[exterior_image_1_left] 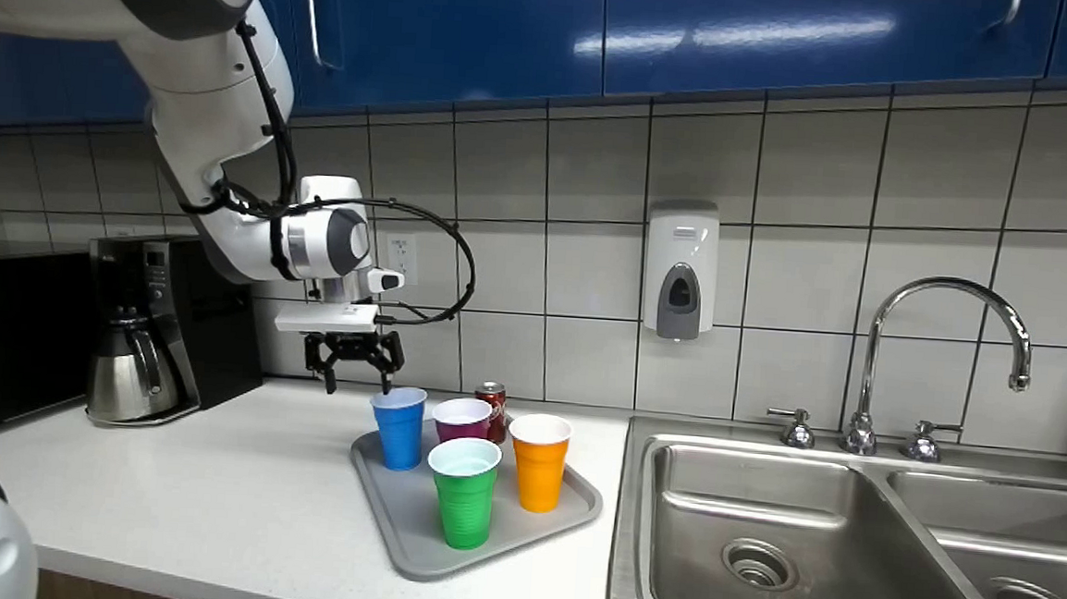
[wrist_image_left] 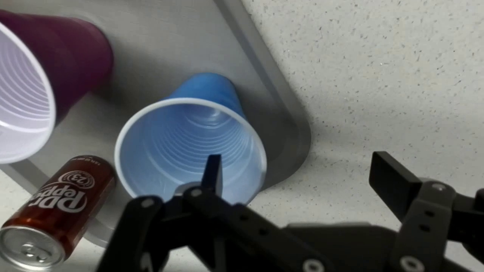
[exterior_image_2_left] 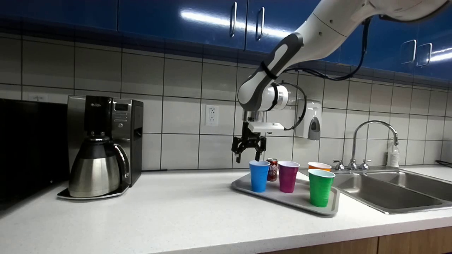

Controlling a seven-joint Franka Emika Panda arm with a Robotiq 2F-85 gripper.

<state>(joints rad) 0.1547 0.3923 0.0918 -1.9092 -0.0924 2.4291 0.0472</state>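
Note:
My gripper (exterior_image_1_left: 358,390) hangs pointing down with its jaws wide apart, nothing between them. A blue cup (exterior_image_1_left: 401,440) is nearest to it, standing upright at a corner of the grey tray (exterior_image_1_left: 382,503). In the wrist view, the left finger overlaps the mouth of the blue cup (wrist_image_left: 208,88), while the right finger is over the counter. I cannot tell whether that left fingertip touches the cup's rim. Also on the tray are a purple cup (exterior_image_2_left: 287,180), a green cup (exterior_image_2_left: 320,192), an orange cup (exterior_image_1_left: 539,471) and a red Dr Pepper can (wrist_image_left: 60,207).
A coffee maker (exterior_image_2_left: 125,141) with a steel carafe (exterior_image_2_left: 94,174) stands on the white counter (exterior_image_2_left: 159,215). A double sink (exterior_image_1_left: 762,508) with a faucet (exterior_image_1_left: 951,288) lies beside the tray. Blue cabinets (exterior_image_1_left: 477,18) overhang the counter; a soap dispenser (exterior_image_1_left: 681,271) is on the wall.

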